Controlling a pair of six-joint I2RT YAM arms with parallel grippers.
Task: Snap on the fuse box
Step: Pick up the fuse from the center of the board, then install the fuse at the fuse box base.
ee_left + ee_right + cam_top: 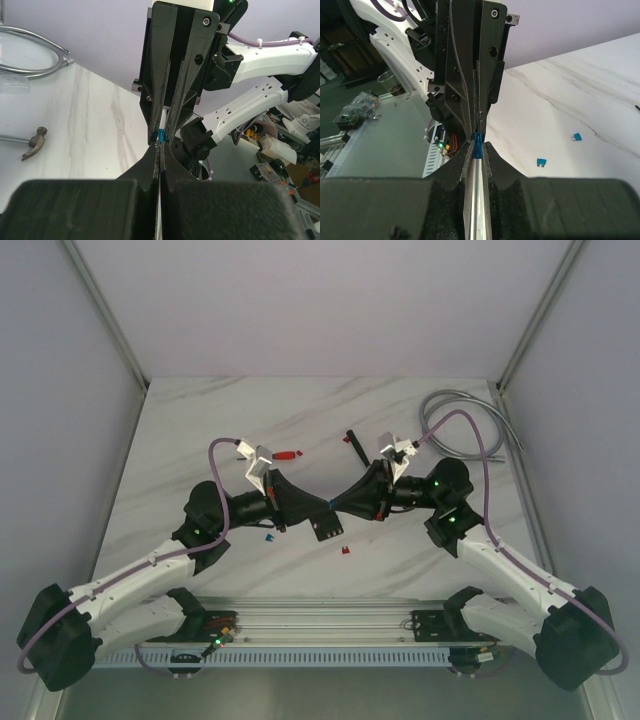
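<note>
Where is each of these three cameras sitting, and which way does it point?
Top external: above and behind the arms, looking down at the table; both arms show, left gripper meeting right gripper tip to tip.
Left wrist: on the left arm, looking along its own fingers at the right arm.
Right wrist: the mirror, facing the left arm.
Shared: both wrist views show the blue fuse between the tips.

Robotics lab cell: marble-look table (pixel 300 410), plain walls (pixel 320 300), aluminium rail (pixel 320 618), cluttered parts bench (pixel 280 172)
</note>
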